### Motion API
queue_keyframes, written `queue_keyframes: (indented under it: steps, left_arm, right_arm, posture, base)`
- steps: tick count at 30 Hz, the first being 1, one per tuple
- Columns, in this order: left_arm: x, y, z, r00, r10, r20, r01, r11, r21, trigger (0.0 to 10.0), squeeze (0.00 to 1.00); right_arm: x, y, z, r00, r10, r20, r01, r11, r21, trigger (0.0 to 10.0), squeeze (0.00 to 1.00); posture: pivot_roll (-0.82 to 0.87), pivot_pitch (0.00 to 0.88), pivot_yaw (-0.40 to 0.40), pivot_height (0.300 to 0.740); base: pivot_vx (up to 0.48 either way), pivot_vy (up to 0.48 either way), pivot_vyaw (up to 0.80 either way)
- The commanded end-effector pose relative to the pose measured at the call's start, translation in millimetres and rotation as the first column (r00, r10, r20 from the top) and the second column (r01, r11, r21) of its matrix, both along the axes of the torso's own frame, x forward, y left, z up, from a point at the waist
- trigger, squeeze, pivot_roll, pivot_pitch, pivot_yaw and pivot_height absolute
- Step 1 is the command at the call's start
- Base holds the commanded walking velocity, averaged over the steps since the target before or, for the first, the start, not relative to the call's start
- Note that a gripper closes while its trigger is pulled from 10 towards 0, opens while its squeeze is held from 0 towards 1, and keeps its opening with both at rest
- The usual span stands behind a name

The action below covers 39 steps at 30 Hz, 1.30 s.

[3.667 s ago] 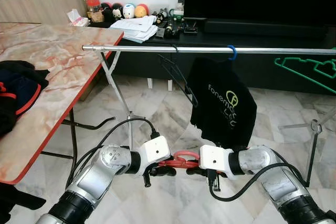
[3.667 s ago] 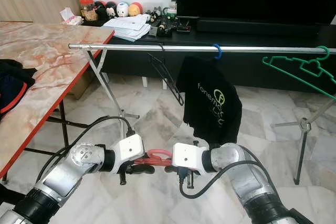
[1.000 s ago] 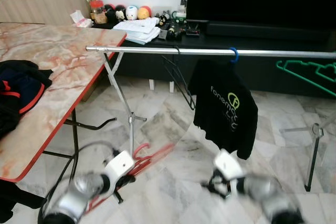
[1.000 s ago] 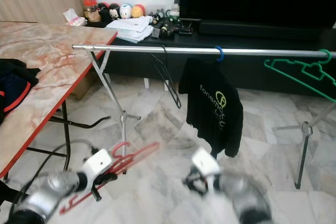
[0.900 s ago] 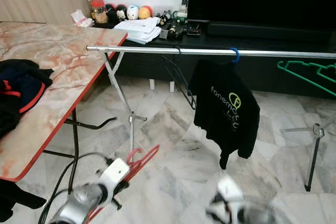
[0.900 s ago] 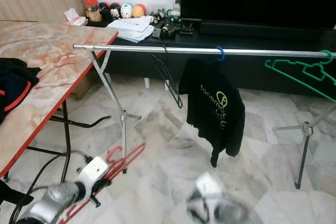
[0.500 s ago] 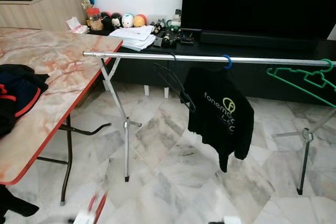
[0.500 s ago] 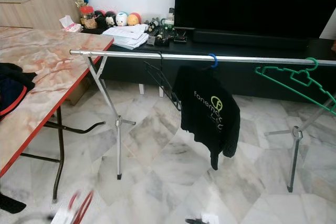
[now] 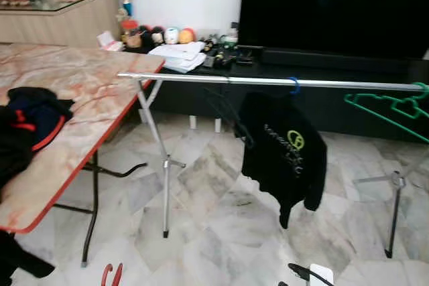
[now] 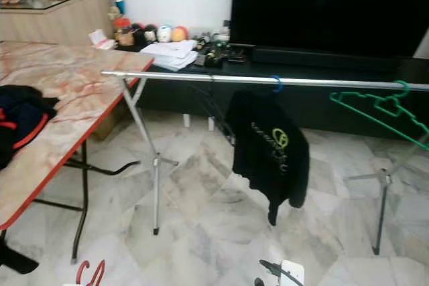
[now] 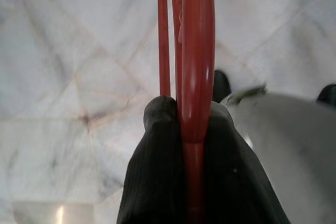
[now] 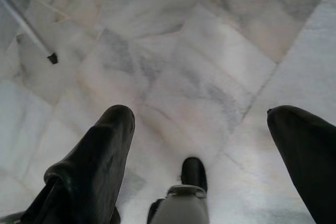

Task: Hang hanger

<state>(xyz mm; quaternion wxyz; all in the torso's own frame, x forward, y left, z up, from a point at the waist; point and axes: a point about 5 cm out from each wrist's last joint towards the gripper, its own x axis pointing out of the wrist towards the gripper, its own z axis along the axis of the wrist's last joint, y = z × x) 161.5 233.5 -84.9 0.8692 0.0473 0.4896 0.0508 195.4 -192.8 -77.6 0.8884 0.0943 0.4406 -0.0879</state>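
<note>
Left hand point(image 11: 184, 129) clamped on red hanger point(image 11: 195, 51) low in frame, right hand point(image 12: 202, 150) fingers spread apart over marble floor point(image 12: 173, 66), silver rail point(image 9: 268, 82) across mid-frame

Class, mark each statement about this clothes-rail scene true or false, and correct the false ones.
1. The left gripper is shut on a red hanger. True.
2. The right gripper holds a hanger. False: its fingers are spread open over bare floor.
3. A black shirt hangs from the rail on a blue hook. True.
4. The green hanger lies on the table. False: it hangs on the rail, towards the robot's right.
5. Dark clothes lie on the marble-patterned table. True.
</note>
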Motion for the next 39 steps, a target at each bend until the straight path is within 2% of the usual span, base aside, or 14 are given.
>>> queue_keyframes:
  steps: [1,7,11,14,39]
  left_arm:
    - [-1.5,-1.3,-1,1.000,-0.002,-0.011,0.003,1.000,0.008,10.0,0.00]
    - [1.8,-6.0,-1,1.000,-0.019,-0.010,0.019,1.000,0.005,10.0,0.00]
    - [0.8,-7.8,-2,1.000,-0.010,-0.011,0.010,1.000,-0.001,10.0,0.00]
    - [-2.4,-11.5,-4,0.999,-0.033,-0.024,0.033,0.999,-0.004,10.0,0.00]
    - [-2.5,-10.2,-4,0.998,-0.057,-0.030,0.057,0.998,0.002,10.0,0.00]
  right_arm:
    - [-5.2,0.5,-3,1.000,0.000,-0.014,0.000,1.000,0.001,10.0,0.00]
    - [-5.9,-4.0,-2,0.999,-0.047,0.003,0.047,0.999,0.018,10.0,0.00]
    - [-2.1,-6.8,0,0.998,-0.061,0.017,0.061,0.998,0.015,10.0,0.00]
    - [5.0,-4.7,4,0.995,-0.075,0.061,0.073,0.996,0.045,10.0,0.00]
    - [14.9,-1.0,9,0.988,-0.108,0.109,0.100,0.992,0.082,10.0,0.00]
  posture:
    - [-0.01,0.000,0.036,0.740]
    - [-0.01,0.000,0.022,0.740]
    - [-0.01,0.000,0.019,0.740]
    - [-0.01,0.000,0.017,0.740]
    - [-0.02,0.039,0.019,0.740]
  base:
    - [0.000,-0.420,0.00]
    - [0.000,-0.420,0.00]
    - [0.000,-0.424,0.00]
    - [0.000,-0.420,0.00]
    - [0.000,-0.413,0.00]
